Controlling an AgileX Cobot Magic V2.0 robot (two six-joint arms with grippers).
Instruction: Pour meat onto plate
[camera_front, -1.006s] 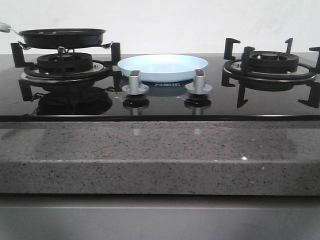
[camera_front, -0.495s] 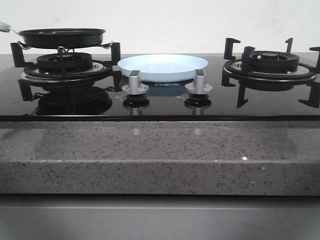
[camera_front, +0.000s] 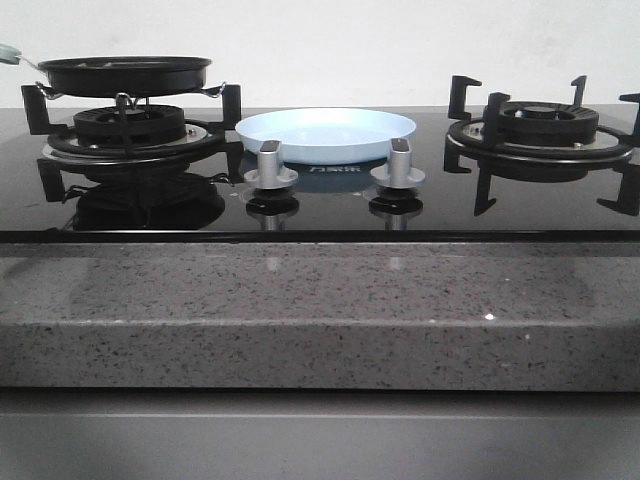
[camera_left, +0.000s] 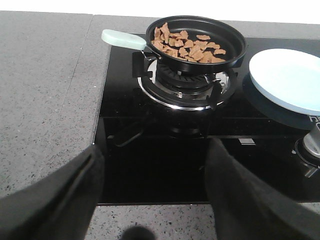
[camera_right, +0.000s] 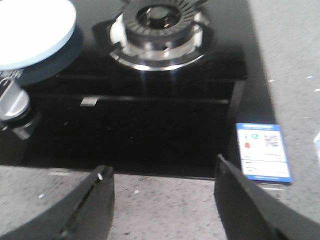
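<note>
Sitting apart: meat (camera_left: 187, 46), plate (camera_front: 326, 135).

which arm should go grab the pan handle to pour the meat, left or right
Left. The black frying pan with orange-brown meat pieces and its pale handle lies ahead of the open left gripper; the right gripper faces the other burner.

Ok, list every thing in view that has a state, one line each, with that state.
meat: loose pile inside the pan, not yet poured
frying pan: upright on the left burner, handle free
plate: empty, flat on the cooktop between the burners
right burner: bare, no flame seen
knobs: both upright, setting unclear
left gripper: open, empty
right gripper: open, empty
</note>
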